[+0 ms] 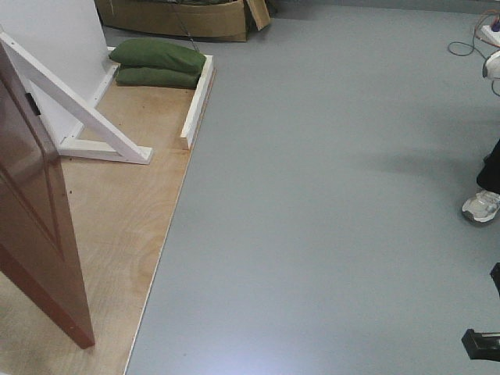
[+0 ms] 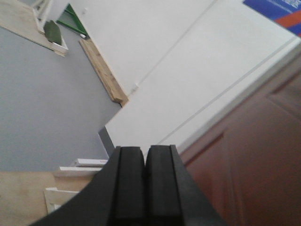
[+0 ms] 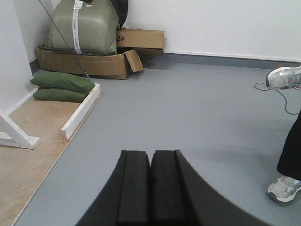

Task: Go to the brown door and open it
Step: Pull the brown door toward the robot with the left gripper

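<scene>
Grey floor (image 1: 328,195) fills most of the front view, with a light plywood board (image 1: 117,234) laid along its left side. At the far left edge stands the brown door (image 1: 35,219) – glossy, reddish, with a recessed panel moulding – its bottom corner over the plywood, close to the board's edge. A small dark fitting shows on the door's edge, too small to make out.

In the left wrist view the door's panelled face fills the lower right, right beside a white surface. The left gripper (image 2: 146,157) points toward that boundary. Its black fingers (image 2: 129,179) are pressed together with nothing between them, and I cannot tell whether they touch the door.

Behind the door, a white diagonal brace (image 1: 78,105) props up a white upright panel (image 1: 55,39) on the board. Beyond it, two green sandbags (image 1: 156,62) lie stacked against a white rail (image 1: 197,98). Past them a torn cardboard box (image 1: 180,19) sits against the wall – in the right wrist view it holds a big green sack (image 3: 84,26).

The right gripper (image 3: 150,165) hangs over open grey floor, well apart from the door, fingers likewise closed on nothing. A person's sneaker (image 1: 480,207) stands at the right edge.
</scene>
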Tool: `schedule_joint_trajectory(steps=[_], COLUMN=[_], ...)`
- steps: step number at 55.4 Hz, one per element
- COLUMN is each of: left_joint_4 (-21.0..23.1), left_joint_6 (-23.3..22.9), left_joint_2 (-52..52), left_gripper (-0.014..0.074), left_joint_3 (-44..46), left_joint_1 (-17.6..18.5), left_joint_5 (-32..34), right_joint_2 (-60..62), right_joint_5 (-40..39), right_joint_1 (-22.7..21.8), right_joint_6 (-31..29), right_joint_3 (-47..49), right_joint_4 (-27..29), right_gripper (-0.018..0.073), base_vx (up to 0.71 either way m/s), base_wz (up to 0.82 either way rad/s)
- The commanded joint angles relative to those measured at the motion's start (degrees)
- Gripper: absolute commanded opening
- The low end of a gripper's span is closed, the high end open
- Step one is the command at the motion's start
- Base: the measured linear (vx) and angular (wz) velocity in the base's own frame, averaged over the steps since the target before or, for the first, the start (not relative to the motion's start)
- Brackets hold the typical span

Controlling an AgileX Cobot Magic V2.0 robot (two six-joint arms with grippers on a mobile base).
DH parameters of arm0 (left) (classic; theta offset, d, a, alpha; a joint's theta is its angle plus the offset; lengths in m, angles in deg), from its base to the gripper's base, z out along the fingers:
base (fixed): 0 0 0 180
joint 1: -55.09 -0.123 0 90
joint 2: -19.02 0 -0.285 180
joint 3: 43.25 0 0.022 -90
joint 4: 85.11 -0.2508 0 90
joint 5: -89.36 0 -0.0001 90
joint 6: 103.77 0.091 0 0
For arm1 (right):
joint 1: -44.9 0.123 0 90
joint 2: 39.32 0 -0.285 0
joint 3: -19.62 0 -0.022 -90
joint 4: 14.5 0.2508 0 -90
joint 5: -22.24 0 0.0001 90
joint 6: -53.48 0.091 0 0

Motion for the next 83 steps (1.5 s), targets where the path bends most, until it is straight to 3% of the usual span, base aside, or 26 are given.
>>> schedule_joint_trajectory(steps=[1, 9, 28, 83], left_joint_4=[0.46, 0.28, 0.38, 0.98], left_joint_6=[1.14, 1.56, 4.32, 4.52], left_joint_2=[-2.25, -1.92, -1.19, 1.87], left_gripper=[-0.0003, -0.0003, -0.0003, -0.0003], left_joint_3=[1.58, 1.58, 1.58, 1.58], left_joint_1=[4.01, 9.47, 17.52, 35.54], left_joint_5=[5.25, 5.54, 5.57, 11.04], right_joint_2=[0.72, 0.72, 0.72, 0.72], right_joint_5=[-4.71, -4.71, -4.71, -4.71], right_joint_1=[-0.1, -0.1, -0.1, -0.1], right_joint_6=[-0.32, -0.32, -0.32, -0.32], right_joint_3=[-0.22, -0.22, -0.22, -0.22], right_joint_4=[-0.38, -0.38, -0.38, -0.38], right_gripper=[0.0, 0.0, 0.0, 0.0], base_vx=[0.0, 0.0, 0.0, 0.0], base_wz=[0.0, 0.0, 0.0, 0.0])
